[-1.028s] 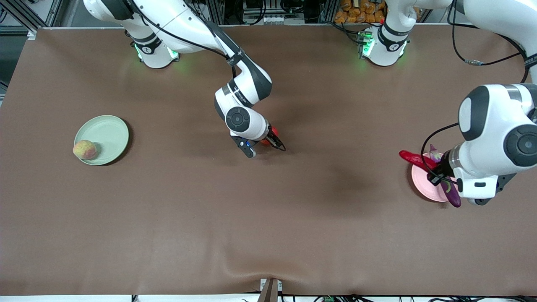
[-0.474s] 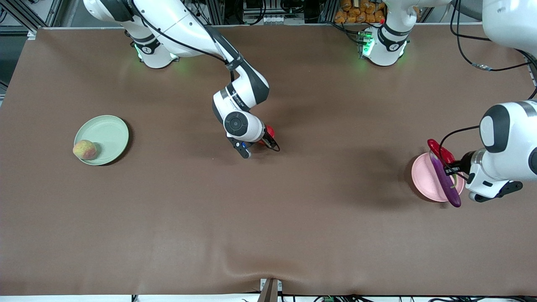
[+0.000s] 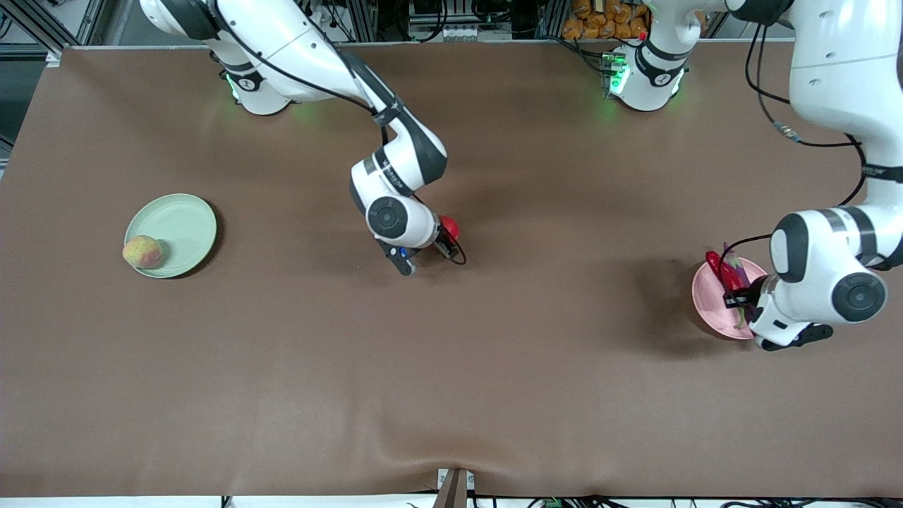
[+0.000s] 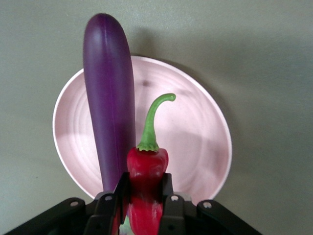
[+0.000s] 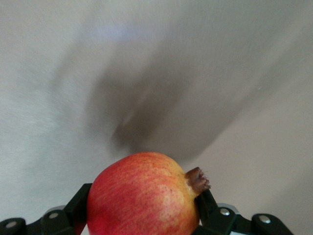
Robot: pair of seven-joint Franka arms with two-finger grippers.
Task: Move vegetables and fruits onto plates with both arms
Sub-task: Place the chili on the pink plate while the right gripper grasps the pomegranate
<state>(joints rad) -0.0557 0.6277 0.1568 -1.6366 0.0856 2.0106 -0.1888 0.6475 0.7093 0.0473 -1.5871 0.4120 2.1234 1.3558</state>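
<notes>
The left gripper [image 4: 145,205], clenched on the red chili pepper [image 4: 146,169], is over the pink plate [image 3: 707,300]; its wrist view shows the eggplant [image 4: 110,93] lying across that plate. The right gripper [image 5: 144,215] grips the red fruit [image 5: 144,196] above mid-table, slightly shifted, elbow bent; the peach [image 3: 142,251] sits on the green plate [image 3: 185,224].

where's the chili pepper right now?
The chili pepper is clamped in the left gripper over the pink plate at the left arm's end of the table, beside the eggplant lying on that plate.
</notes>
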